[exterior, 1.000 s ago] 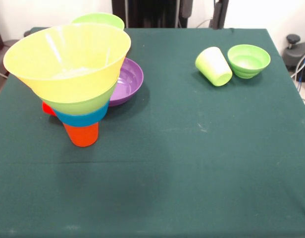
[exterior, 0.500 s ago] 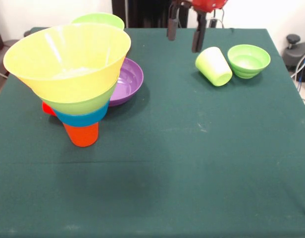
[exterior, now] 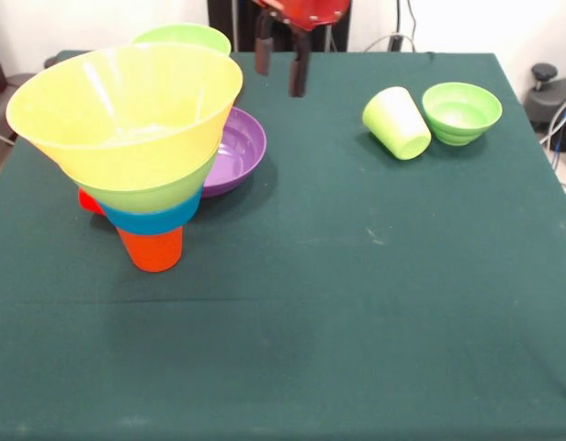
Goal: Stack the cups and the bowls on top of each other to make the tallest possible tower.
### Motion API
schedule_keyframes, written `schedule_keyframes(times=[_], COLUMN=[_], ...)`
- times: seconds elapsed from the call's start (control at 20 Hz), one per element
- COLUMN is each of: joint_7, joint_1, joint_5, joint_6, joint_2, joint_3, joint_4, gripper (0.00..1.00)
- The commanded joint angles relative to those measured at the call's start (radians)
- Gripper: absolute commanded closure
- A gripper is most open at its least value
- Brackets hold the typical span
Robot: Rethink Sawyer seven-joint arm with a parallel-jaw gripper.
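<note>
The tower stands at the left of the front view: an orange cup [exterior: 152, 248] carrying a blue bowl [exterior: 152, 218], a lime green bowl [exterior: 147, 196] and a wide yellow bowl [exterior: 127, 110] on top. Behind it lie a purple bowl [exterior: 235, 147], a bit of a red cup [exterior: 88, 200] and another lime green bowl [exterior: 186, 37]. At the far right a lime green cup [exterior: 397, 122] lies tilted beside a small lime green bowl [exterior: 461, 112]. My gripper [exterior: 280, 66] hangs open at the top, above the cloth just right of the purple bowl, holding nothing.
A dark green cloth [exterior: 356, 303] covers the table. A grey object with cables [exterior: 549, 96] sits off the right edge of the table.
The gripper came into view from the top and has moved left, from above the lime green cup towards the purple bowl. The cups and bowls have not moved.
</note>
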Motion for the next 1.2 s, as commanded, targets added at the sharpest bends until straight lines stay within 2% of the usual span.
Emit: schedule_keyframes(times=[0.05, 0.3, 0.4, 0.5, 0.7, 0.85, 0.95, 1.2], joint_7=[-0.007, -0.007, -0.006, -0.019, -0.048, -0.022, -0.033, -0.029], joint_1=[-0.024, -0.021, -0.025, -0.029, -0.034, -0.014, -0.049, -0.120], joint_5=[-0.057, -0.058, -0.067, -0.074, -0.143, -0.173, -0.167, -0.192], joint_6=[-0.111, -0.111, -0.153, -0.142, -0.187, -0.213, -0.212, -0.309], joint_2=[-0.032, -0.042, -0.039, -0.054, -0.093, -0.109, -0.122, -0.071], joint_3=[0.122, 0.142, 0.153, 0.154, 0.136, 0.113, 0.146, 0.209], joint_4=[0.234, 0.236, 0.255, 0.282, 0.388, 0.419, 0.435, 0.414], gripper=[0.00, 0.00, 0.00, 0.00, 0.00, 0.00, 0.00, 0.00])
